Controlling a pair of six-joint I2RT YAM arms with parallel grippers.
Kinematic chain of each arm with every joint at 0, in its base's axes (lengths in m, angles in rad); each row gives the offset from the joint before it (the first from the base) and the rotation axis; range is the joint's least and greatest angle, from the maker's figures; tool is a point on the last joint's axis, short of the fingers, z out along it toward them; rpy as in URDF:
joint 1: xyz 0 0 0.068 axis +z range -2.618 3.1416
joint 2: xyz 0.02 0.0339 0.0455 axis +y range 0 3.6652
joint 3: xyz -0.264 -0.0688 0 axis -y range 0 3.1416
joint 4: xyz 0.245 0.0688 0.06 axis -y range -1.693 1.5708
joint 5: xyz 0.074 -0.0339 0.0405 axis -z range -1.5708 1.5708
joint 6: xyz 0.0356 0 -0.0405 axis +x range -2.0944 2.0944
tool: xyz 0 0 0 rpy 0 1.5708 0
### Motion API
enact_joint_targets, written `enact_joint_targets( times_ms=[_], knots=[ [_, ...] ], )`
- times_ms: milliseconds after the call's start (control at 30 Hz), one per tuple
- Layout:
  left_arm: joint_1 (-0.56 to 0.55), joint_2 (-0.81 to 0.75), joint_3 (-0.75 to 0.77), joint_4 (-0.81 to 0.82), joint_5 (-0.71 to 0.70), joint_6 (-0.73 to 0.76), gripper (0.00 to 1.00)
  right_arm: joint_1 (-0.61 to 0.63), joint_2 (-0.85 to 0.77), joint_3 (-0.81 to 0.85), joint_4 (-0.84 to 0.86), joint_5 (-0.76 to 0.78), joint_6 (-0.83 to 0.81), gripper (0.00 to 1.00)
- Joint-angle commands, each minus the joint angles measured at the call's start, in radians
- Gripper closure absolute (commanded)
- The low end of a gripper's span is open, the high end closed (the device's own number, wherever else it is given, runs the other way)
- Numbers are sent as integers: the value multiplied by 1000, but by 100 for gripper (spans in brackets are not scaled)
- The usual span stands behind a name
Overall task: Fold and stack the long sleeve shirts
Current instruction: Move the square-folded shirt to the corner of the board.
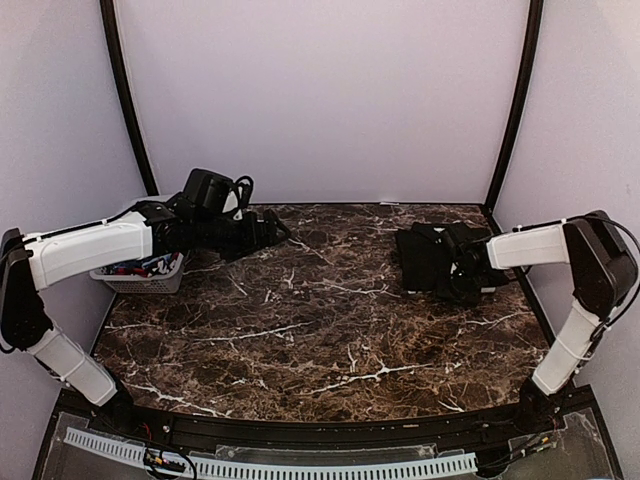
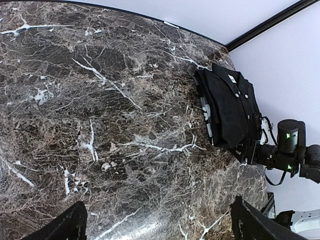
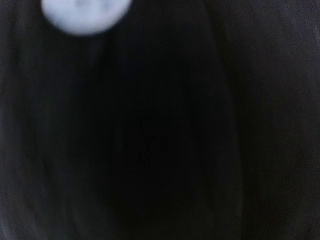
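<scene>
Evidently my right gripper (image 1: pixel 460 270) sits against the black shirt (image 2: pixel 230 105) atop the checked shirt (image 2: pixel 206 112) — squaring the stack, I judge, though I cannot tell its grip — while my left gripper (image 1: pixel 272 232) hangs open, well apart.

The right wrist view shows only blurred black shirt (image 3: pixel 160 140) and one smeared pale button (image 3: pixel 85 12) cut by the top edge. The right gripper (image 1: pixel 462 272) merges into the dark cloth, its jaws unreadable; the checked shirt (image 2: pixel 206 116) shows just an edge.
</scene>
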Motion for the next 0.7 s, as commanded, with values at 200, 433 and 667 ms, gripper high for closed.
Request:
enact_joint_targets(
  times_ms=[200, 433, 667],
  knots=[
    [7, -55, -12, -7, -7, 6, 1, -107, 173, 141, 52, -48, -71, 39],
    [7, -60, -12, -19, -11, 11, 1, -192, 271, 251, 37, -71, -149, 39],
    [8, -54, -13, -22, -7, 7, 1, -250, 318, 322, 30, -73, -246, 39]
  ],
)
